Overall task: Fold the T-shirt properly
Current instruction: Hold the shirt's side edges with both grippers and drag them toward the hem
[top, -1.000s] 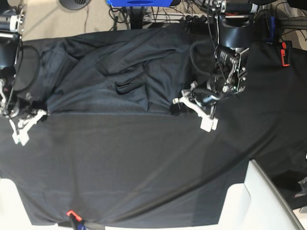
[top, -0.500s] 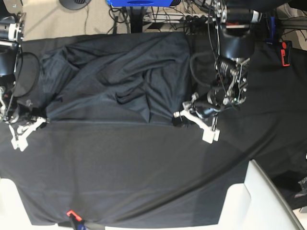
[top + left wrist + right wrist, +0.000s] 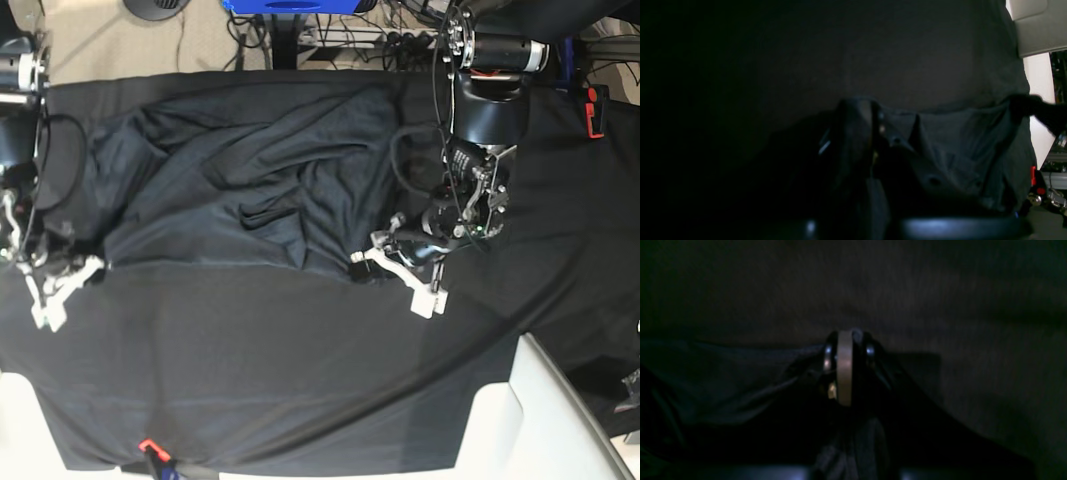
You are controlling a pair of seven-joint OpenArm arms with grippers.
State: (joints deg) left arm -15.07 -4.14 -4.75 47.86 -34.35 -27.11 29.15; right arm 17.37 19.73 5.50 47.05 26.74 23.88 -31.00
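The dark grey T-shirt (image 3: 250, 170) lies crumpled across the back half of the table, its near edge pulled into a straight line. My left gripper (image 3: 362, 262) is shut on the right end of that edge. My right gripper (image 3: 92, 266) is shut on its left end. In the left wrist view the left gripper (image 3: 873, 110) pinches the T-shirt (image 3: 960, 133), which trails off to the right. In the right wrist view the right gripper (image 3: 845, 340) stands closed, with T-shirt (image 3: 740, 380) folds running left from it.
A smoother black table cloth (image 3: 300, 370) covers the table. White padded pieces (image 3: 540, 420) stand at the front corners. A red clamp (image 3: 596, 110) sits at the back right and an orange one (image 3: 150, 447) at the front edge. Cables hang behind the table.
Both grippers have moved toward the table's front edge, dragging the T-shirt's near edge with them. The shirt's folds have stretched out a little.
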